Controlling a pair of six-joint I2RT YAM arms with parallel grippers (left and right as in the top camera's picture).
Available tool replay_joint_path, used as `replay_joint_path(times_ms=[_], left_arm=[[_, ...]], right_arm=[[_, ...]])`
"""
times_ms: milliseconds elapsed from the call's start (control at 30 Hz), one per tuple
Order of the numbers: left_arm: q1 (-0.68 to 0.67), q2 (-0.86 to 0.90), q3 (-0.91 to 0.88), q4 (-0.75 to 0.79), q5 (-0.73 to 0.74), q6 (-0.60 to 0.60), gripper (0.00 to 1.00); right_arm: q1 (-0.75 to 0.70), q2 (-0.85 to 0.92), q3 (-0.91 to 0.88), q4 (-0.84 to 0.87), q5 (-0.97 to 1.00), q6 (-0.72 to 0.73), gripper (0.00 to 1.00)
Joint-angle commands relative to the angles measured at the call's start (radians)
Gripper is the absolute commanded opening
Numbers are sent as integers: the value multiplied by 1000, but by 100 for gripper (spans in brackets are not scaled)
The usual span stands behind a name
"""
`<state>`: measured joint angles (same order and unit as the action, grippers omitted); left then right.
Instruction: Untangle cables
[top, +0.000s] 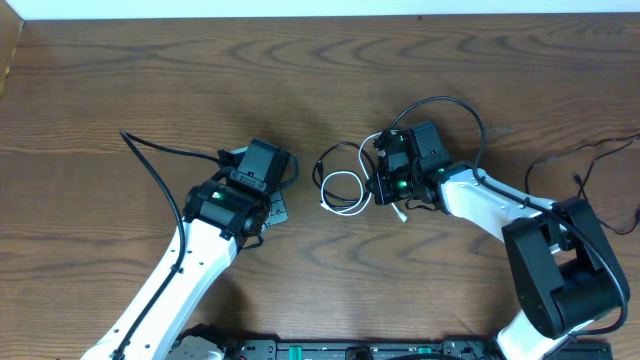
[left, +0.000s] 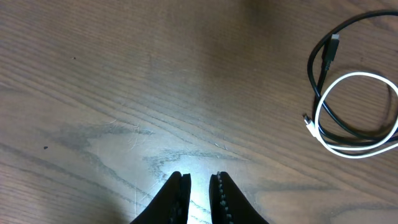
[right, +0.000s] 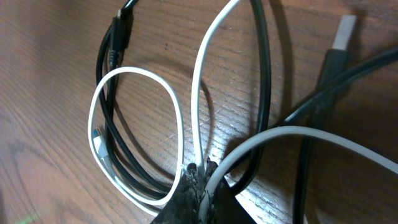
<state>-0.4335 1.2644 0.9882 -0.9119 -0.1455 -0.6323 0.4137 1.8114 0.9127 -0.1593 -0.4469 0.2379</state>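
Looping white cable (right: 196, 112), glossy black cable (right: 266, 74), grained wood table (right: 50, 74)

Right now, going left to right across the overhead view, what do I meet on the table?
left gripper → white cable loop → right gripper, shut on that cable → loose black cable near the right edge.

Bare table (top: 120, 70) across the upper left and top of the overhead view leaves room to pass. At centre, the looped white cable (top: 342, 190) and black cable (left: 311, 62) fill the gap between the left arm (top: 190, 260) and right arm (top: 500, 210). A thin black cord (top: 590, 155) crosses the far right.
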Motion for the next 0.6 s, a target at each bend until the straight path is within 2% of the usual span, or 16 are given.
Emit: replay_joint_path(times_ms=[0,167,367,567], left_arm=[[3,4,-1,-4,-23,-10,17],[3,4,-1,-4,-23,-9,17],[3,4,-1,-7,-23,-10,17],[3,4,-1,-8,-23,-10,17]], right_arm=[[5,10,1,2,8,1,1],[2,10,2,20,-29,1,1],[-64,-44,4,169,-377,13,1],[-182,-114,4,481,-661,242,1]])
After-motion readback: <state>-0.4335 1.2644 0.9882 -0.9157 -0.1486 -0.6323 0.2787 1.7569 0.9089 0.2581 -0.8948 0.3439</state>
